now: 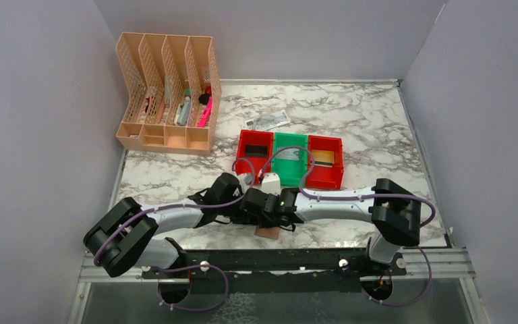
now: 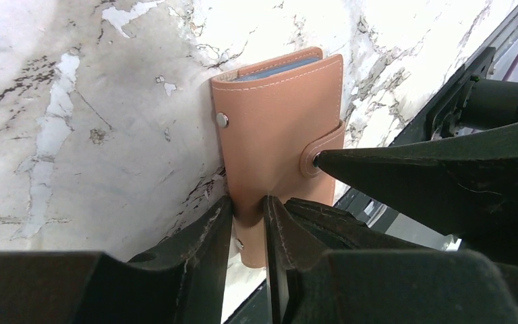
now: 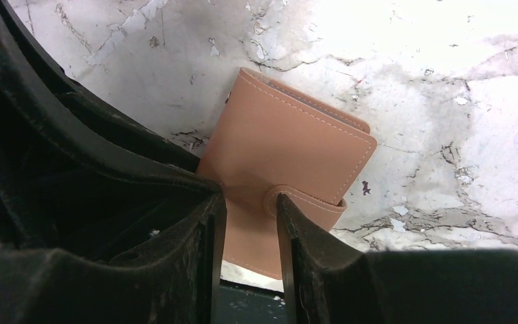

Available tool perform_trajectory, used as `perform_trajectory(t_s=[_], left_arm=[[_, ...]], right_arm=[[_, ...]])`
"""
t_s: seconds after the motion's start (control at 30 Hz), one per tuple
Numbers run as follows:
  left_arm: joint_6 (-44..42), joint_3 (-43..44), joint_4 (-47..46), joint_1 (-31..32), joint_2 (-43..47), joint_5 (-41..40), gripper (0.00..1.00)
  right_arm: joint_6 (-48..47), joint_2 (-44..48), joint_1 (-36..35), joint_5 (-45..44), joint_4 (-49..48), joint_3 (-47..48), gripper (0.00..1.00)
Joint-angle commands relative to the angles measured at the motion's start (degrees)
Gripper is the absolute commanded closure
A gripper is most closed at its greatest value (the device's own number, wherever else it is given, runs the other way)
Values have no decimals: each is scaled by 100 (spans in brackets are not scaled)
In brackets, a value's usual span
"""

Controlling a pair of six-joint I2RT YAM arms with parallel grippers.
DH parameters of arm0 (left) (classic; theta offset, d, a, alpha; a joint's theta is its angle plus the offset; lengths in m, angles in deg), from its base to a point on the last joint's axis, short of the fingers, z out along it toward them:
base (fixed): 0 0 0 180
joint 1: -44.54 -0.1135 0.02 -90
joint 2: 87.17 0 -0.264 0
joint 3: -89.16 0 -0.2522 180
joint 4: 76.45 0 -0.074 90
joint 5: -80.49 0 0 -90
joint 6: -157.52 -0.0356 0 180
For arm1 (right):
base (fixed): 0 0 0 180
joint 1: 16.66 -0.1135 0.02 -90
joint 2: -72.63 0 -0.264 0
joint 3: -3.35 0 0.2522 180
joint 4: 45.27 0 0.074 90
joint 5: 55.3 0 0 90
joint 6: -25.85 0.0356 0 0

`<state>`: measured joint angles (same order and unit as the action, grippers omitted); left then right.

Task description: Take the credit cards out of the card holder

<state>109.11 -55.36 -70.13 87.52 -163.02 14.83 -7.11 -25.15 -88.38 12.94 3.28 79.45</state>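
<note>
**Near edge of the table (image 2: 74,135), centre.** The closed tan card holder (image 2: 276,121) stands on end, with its snap strap (image 2: 327,142) wrapped over its right edge. The left hand (image 2: 248,206) is at the holder's lower end. Its jaws are narrowly apart and tan leather shows in the gap; whether they pinch it cannot be told. The right hand (image 3: 249,202) reaches in from the right with jaws open, one finger on the strap's round tab and the other left of it. One fingertip (image 2: 337,165) touches the snap. Seen from overhead, both arms cross above the holder and hide most of it.

**Farther back, well apart.** A row of three bins (image 1: 290,137) stands red, green, red. Beyond them lies a clear plastic packet (image 1: 268,121). At far left stands a peach desk organiser (image 1: 168,94).
</note>
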Motion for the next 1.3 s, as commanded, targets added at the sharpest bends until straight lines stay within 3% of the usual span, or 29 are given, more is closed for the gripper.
perform_trajectory(t_s=[0.0, 0.23, 0.43, 0.6, 0.9, 1.13, 1.27], left_arm=[[-113, -303, 452, 48, -62, -692, 72], [-106, -249, 418, 48, -136, -659, 73], [-104, -256, 393, 50, -173, -626, 73], [-142, -231, 397, 52, -203, -594, 73], [-89, -329, 403, 52, -133, -706, 73], [-51, -477, 423, 52, -109, -802, 73], [-19, -487, 431, 48, -61, -835, 73]], right_arm=[[286, -289, -89, -258, 668, -85, 59], [-70, 308, -100, -382, 419, -191, 50], [-91, -201, -104, -360, 511, 31, 50], [210, -539, -104, -696, 996, 185, 55], [38, 314, 62, -268, 16, -543, 86], [-143, 791, 235, -184, -255, -751, 89], [-47, 1165, 255, -201, -295, -916, 83]])
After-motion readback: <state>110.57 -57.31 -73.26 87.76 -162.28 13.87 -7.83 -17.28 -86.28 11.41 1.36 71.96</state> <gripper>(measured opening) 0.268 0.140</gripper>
